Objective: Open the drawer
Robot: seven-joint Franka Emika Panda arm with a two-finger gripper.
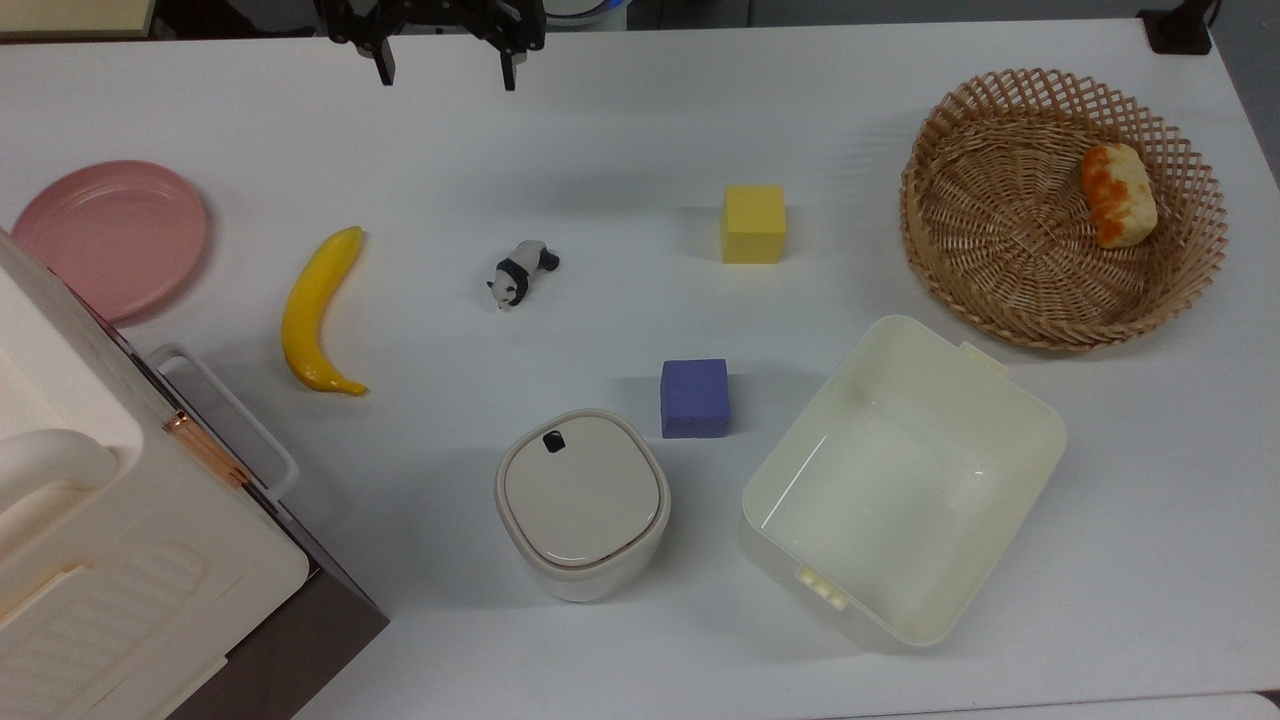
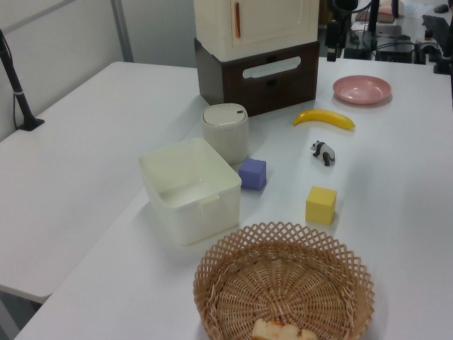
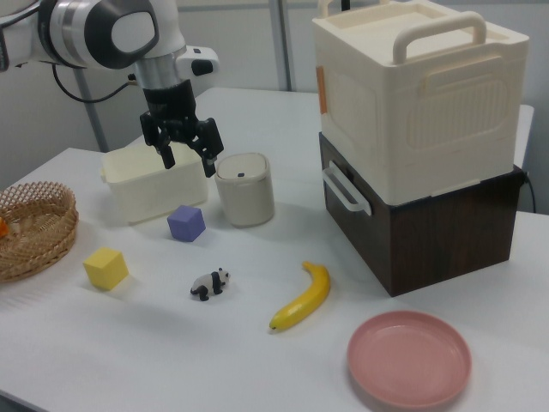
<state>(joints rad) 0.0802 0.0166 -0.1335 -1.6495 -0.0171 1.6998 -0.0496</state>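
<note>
The drawer (image 3: 429, 232) is the dark brown box under the cream cabinet (image 3: 420, 94), and its front sits flush and closed. Its white loop handle (image 3: 343, 190) faces the table's middle. The top view puts the handle (image 1: 235, 415) at the lower left. In the left view the drawer (image 2: 258, 85) stands at the far end of the table. My gripper (image 3: 188, 161) hangs open and empty above the table, well to the right view's left of the handle. In the top view the gripper (image 1: 447, 72) is at the upper edge, far from the drawer.
Between gripper and drawer lie a banana (image 1: 315, 312), a toy panda (image 1: 520, 272) and a pink plate (image 1: 110, 235). A lidded bin (image 1: 582, 500), purple cube (image 1: 694, 397), yellow cube (image 1: 753, 223), cream tub (image 1: 1020, 420) and wicker basket (image 1: 980, 230) holding bread occupy the top view's middle and right.
</note>
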